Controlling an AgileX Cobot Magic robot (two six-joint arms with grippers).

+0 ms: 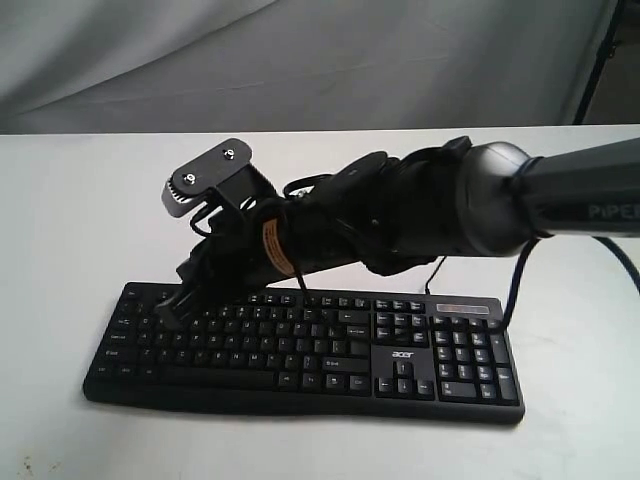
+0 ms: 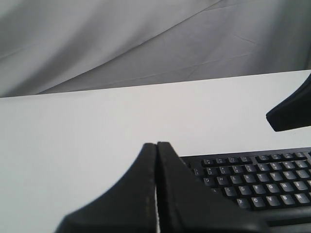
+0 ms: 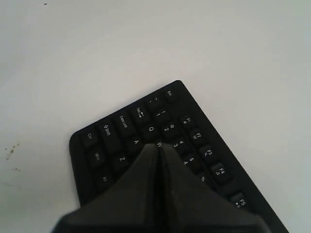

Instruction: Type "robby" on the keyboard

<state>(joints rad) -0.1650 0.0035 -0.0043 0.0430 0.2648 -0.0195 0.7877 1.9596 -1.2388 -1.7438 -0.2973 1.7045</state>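
Note:
The wide black keyboard lies across the near part of the white table, with its number pad to the right. My right arm reaches across from the right, and its gripper is shut and empty, pointing down over the keyboard's left end. In the right wrist view the gripper hangs above the keyboard with its tips over the W key; whether it touches a key cannot be told. My left gripper is shut on nothing, beside the left end of the keyboard. It does not show in the exterior view.
A grey cloth backdrop hangs behind the white table. A dark stand is at the back right. The right arm's cable droops over the keyboard's right end. A dark fingertip enters the left wrist view.

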